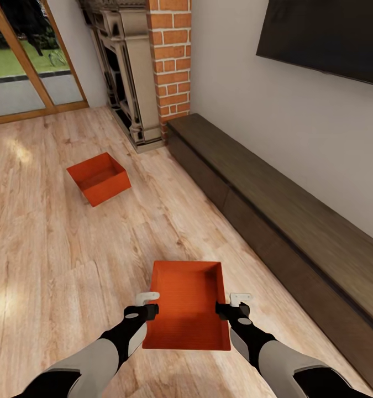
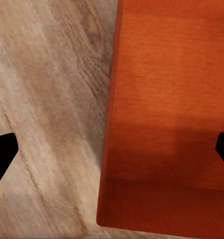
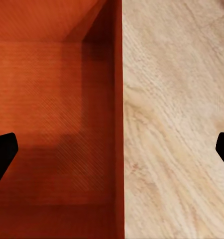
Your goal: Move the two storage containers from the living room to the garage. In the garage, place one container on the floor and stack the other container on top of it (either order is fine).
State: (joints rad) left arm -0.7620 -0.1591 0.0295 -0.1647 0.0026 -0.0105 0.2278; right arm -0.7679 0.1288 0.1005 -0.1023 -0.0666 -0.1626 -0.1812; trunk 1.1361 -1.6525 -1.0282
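Two orange-red storage containers rest on the living room's wood-plank floor. The nearer container (image 1: pixel 189 309) lies just ahead of me, between my arms. The other container (image 1: pixel 100 178) sits farther off to the left. My left gripper (image 1: pixel 149 305) is open over the near container's left wall, with bin (image 2: pixel 167 99) on one side and floor on the other. On the opposite side, my right gripper (image 1: pixel 234 305) is open over the right wall. In the right wrist view the ribbed inside (image 3: pixel 52 99) lies beside bare planks. Nothing is held.
A long dark low bench (image 1: pixel 285 221) runs along the right wall under a black TV (image 1: pixel 330 38). The brick chimney (image 1: pixel 172 61) and the fireplace (image 1: pixel 125 83) stand at the back. A glass door (image 1: pixel 20 66) is at far left. Wood floor (image 1: pixel 53 249) stretches to the left.
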